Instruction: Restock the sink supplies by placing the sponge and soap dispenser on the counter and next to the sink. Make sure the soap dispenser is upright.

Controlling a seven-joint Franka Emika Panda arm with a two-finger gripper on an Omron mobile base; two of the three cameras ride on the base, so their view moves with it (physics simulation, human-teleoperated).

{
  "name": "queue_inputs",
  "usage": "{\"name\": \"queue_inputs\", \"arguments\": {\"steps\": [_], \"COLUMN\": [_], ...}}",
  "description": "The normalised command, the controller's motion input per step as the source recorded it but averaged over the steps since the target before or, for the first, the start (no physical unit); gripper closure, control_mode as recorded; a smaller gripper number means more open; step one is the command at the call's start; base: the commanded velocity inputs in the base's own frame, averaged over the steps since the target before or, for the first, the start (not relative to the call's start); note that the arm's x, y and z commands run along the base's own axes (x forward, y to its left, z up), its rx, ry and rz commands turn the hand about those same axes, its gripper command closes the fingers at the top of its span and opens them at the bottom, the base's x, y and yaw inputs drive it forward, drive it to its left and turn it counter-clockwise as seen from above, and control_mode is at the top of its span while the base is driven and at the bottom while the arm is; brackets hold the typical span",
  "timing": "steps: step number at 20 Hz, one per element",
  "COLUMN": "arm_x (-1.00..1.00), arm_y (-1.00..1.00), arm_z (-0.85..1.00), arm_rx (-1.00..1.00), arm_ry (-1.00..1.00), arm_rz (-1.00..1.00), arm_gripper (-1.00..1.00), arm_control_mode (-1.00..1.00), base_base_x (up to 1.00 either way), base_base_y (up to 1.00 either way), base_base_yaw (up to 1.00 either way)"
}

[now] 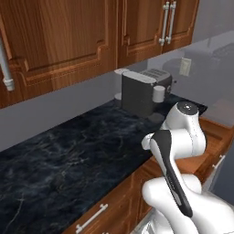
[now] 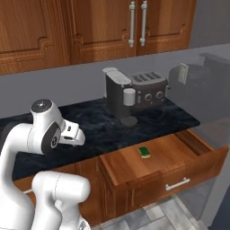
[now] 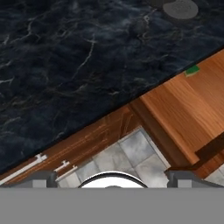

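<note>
The black marble counter (image 2: 103, 128) runs across both base views, and in the hand view the counter (image 3: 65, 65) lies below my hand. A small green sponge (image 2: 143, 152) lies flat in an open wooden drawer (image 2: 179, 155) under the counter's right end. The sponge (image 3: 191, 70) peeks in at the hand view's right. My gripper (image 3: 113, 178) hangs over the counter's front edge, left of the drawer, open with nothing between its fingertips. My white hand (image 2: 72, 133) is well short of the sponge. The sink and soap dispenser are out of view.
A dark coffee machine (image 2: 119, 96) and a silver toaster (image 2: 150, 90) stand at the counter's back right. Wood wall cabinets (image 2: 90, 31) hang above. A silver cabinet handle (image 1: 4, 66) shows at the far left edge. Tiled floor (image 3: 127, 157) lies below the drawer.
</note>
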Motion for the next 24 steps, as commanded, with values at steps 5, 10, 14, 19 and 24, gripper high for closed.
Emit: {"name": "queue_inputs", "arguments": {"steps": [5, 10, 14, 19, 24], "arm_x": [0.00, 0.00, 0.00, 0.00, 0.03], "arm_y": [0.00, 0.00, 0.00, 0.00, -0.39], "arm_z": [0.00, 0.00, 0.00, 0.00, -0.12], "arm_rx": [0.00, 0.00, 0.00, 0.00, 0.05], "arm_ry": [0.00, 0.00, 0.00, 0.00, 0.00], "arm_rz": [0.00, 0.00, 0.00, 0.00, -0.04], "arm_gripper": [-1.00, -1.00, -1.00, -1.00, -1.00], "arm_control_mode": [1.00, 1.00, 1.00, 1.00, -1.00], "base_base_x": [0.38, 0.22, 0.14, 0.04, 0.00], "base_base_y": [-0.05, -0.27, -0.33, -0.11, 0.00], "base_base_yaw": [0.20, 0.18, 0.17, 0.08, 0.00]}}
